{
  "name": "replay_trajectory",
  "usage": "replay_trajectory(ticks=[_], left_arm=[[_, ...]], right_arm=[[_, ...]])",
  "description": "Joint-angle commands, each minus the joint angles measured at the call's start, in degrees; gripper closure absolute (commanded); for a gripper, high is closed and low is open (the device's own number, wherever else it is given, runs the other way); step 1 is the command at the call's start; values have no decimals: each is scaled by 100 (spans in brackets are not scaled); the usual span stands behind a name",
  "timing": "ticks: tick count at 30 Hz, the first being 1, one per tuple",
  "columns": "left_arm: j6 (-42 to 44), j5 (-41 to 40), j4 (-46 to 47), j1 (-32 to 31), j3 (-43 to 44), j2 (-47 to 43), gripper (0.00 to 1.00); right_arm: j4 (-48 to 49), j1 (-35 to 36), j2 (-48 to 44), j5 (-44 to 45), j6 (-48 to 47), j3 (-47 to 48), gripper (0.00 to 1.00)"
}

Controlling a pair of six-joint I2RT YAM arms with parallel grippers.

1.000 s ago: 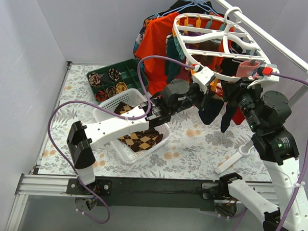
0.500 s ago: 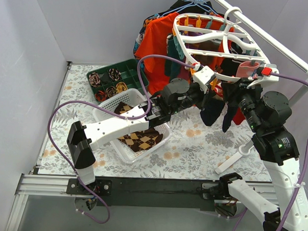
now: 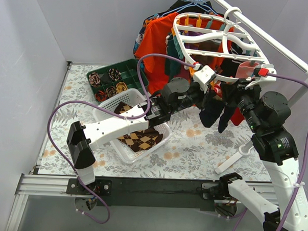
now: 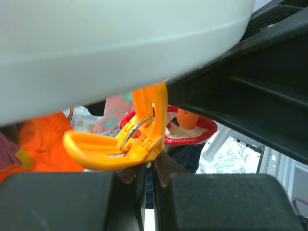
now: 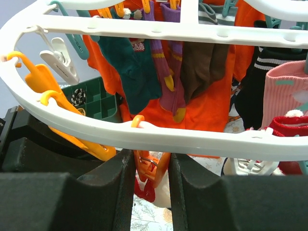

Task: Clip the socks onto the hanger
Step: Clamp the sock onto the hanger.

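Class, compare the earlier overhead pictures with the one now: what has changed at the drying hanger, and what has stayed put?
The left hand has lifted slightly toward the rim of the hanger, and the dark socks hanging below it have swung a little to the left. Nothing was visibly taken hold of or let go. The right hand, the white basket and the green tray stayed as they were.

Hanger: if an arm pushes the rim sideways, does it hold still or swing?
Probably swings: the hanger seems carried only by its top hook on the rail. It looks like thin plastic, so likely light and slightly flexible. The socks hanging under it would likely sway too.
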Motion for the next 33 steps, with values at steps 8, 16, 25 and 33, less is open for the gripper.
replay_trajectory(ticks=[8,16,25,33], left_arm=[[-23,-44,99,-23,144,-559,100],[-102,122,266,-23,196,-357,100],[-146,131,301,-23,-75,-453,74],[-199,105,574,-14,-910,-1111,49]], right_arm=[[177,24,-114,10,-212,-78,99],[177,15,-115,-104,-150,1,99],[159,15,-229,10,-168,45,55],[72,15,-422,98,-308,150,38]])
